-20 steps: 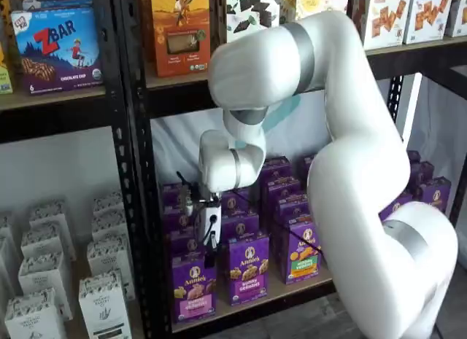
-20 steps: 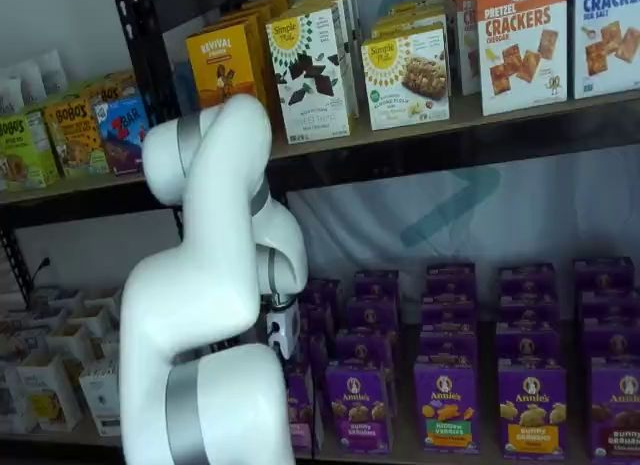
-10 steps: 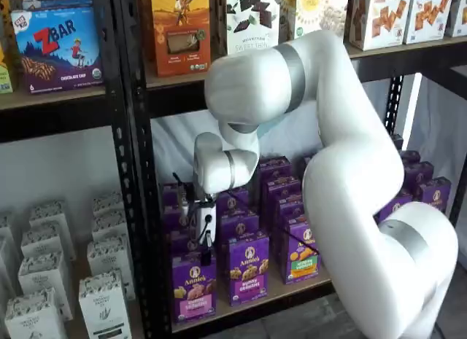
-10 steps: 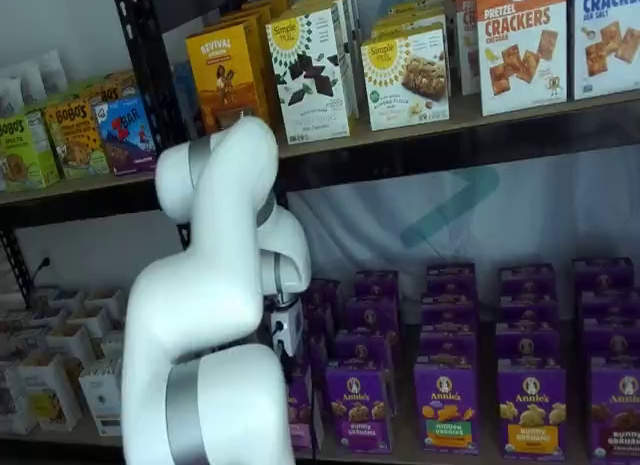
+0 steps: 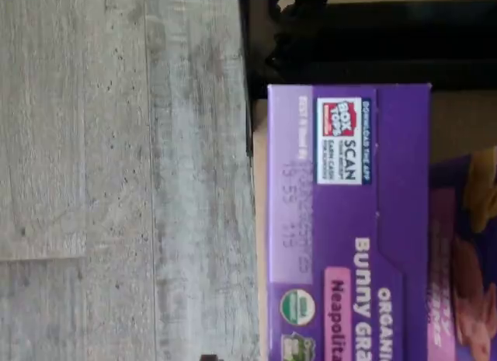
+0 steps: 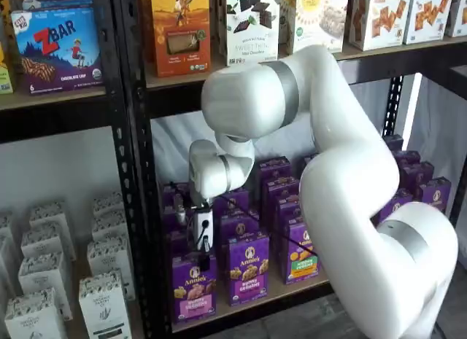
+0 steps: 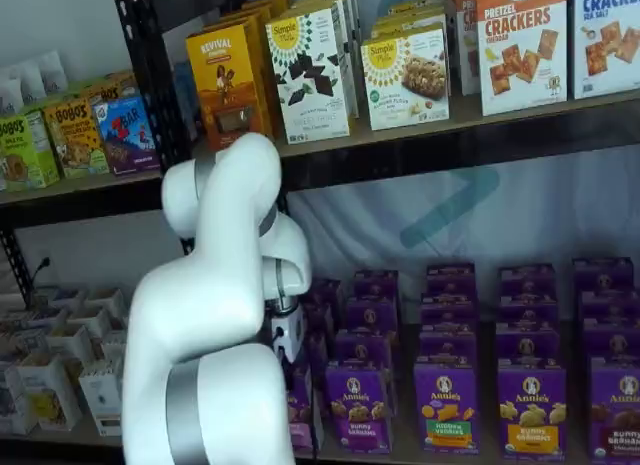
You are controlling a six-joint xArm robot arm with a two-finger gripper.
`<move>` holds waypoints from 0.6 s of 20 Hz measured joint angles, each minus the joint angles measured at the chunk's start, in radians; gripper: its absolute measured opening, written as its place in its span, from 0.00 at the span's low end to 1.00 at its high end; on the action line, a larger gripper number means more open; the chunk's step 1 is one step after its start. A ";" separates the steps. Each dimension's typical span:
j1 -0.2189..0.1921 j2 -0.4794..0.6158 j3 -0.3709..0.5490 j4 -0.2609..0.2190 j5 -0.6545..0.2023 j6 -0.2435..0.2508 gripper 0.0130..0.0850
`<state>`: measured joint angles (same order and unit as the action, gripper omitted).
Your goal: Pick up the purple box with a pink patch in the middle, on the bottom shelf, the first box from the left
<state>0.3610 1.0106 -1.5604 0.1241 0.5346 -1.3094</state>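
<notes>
The purple box (image 6: 192,285) stands upright at the front left of the bottom shelf (image 6: 292,294), with a pink band low on its front. My gripper (image 6: 203,246) hangs beside it; its black fingers show no plain gap, so I cannot tell whether they are open or shut. In a shelf view the gripper's white body (image 7: 288,330) shows beside my arm, and the box (image 7: 301,417) is mostly hidden behind it. The wrist view looks down on the box's purple top flap (image 5: 349,221), which carries a scan label.
A purple-banded carton (image 6: 248,270) and a green-and-orange-banded one (image 6: 298,259) stand right of the box, with more purple cartons behind. A black upright (image 6: 137,208) stands close on the left, with white cartons (image 6: 44,281) beyond it. Grey floor (image 5: 116,182) lies in front of the shelf.
My arm has come a little lower, and the gripper has moved down with it to stand beside the front left purple box. No box has moved.
</notes>
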 joint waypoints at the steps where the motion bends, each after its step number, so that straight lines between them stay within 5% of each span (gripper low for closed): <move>1: 0.001 0.004 -0.003 -0.004 0.001 0.004 1.00; 12: 0.007 0.026 0.005 -0.042 -0.033 0.041 1.00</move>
<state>0.3679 1.0365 -1.5556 0.0823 0.5015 -1.2680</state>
